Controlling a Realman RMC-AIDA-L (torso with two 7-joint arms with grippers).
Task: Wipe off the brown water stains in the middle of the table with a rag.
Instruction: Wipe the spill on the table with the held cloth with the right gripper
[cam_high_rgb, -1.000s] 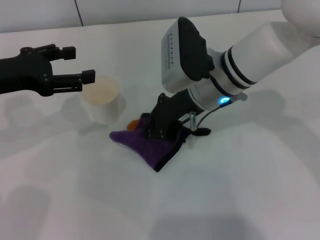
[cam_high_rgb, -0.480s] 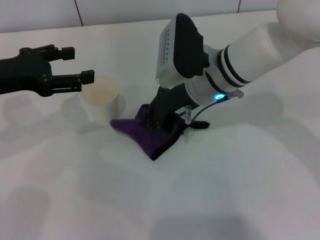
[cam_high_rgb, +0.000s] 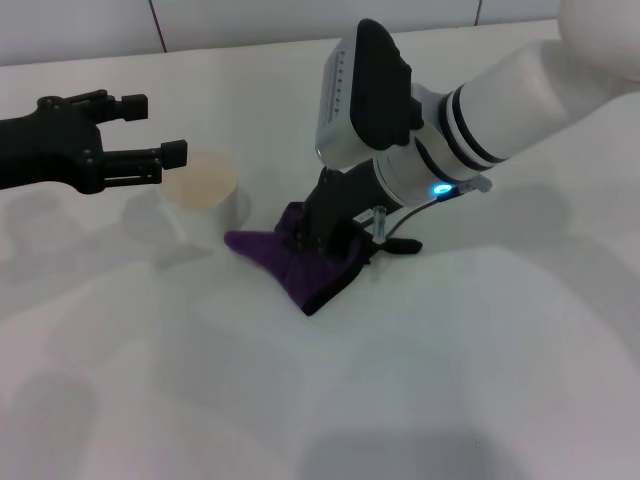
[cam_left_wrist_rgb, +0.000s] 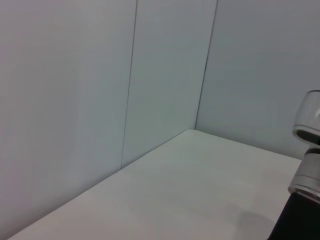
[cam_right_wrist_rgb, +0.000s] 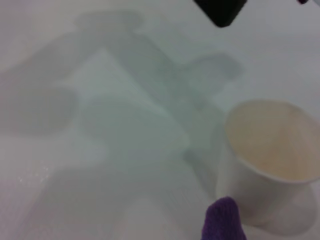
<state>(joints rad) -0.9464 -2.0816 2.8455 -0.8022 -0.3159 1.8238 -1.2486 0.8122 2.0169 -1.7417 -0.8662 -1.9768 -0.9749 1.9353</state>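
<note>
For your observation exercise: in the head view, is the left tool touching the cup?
No. The left tool hangs open above the table beside the cup, clear of its rim.

The light is soft and even, with a cool grey-blue look. The white surface (cam_high_rgb: 480, 380) is bright but has no hard glare. Big pale shadows with fuzzy edges lie on it, in the head view and the right wrist view. A small blue light (cam_high_rgb: 440, 193) glows on the right arm. The cup (cam_right_wrist_rgb: 270, 155) and the rag (cam_right_wrist_rgb: 223, 220) look blurry up close.
</note>
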